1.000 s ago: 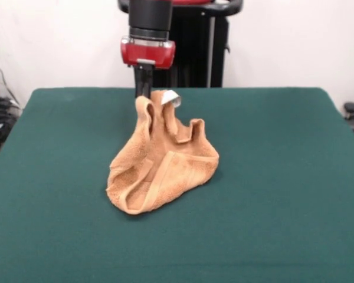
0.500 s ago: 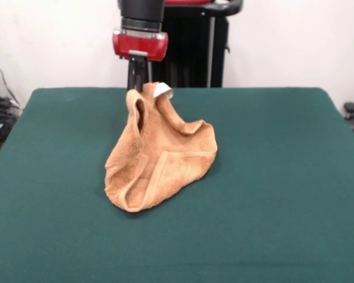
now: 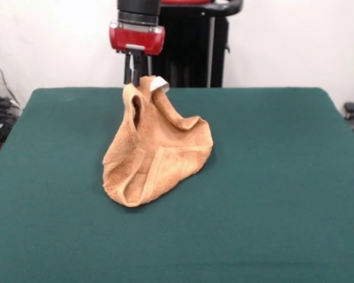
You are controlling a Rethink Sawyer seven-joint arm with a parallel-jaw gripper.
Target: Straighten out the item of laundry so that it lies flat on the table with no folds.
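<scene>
The desk [image 3: 271, 194] is open on all sides of the towel [image 3: 156, 153]. The only obstruction is the towel itself, peaked under the end effector [image 3: 137, 75], with the pedestal [image 3: 194, 47] behind.

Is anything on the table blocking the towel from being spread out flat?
Nothing visible. The table is bare around the towel, whose top corner the gripper holds up.

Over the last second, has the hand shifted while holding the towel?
Yes. The hand has risen and drifted toward the picture's left against the black pedestal behind it, lifting the towel corner higher.
</scene>
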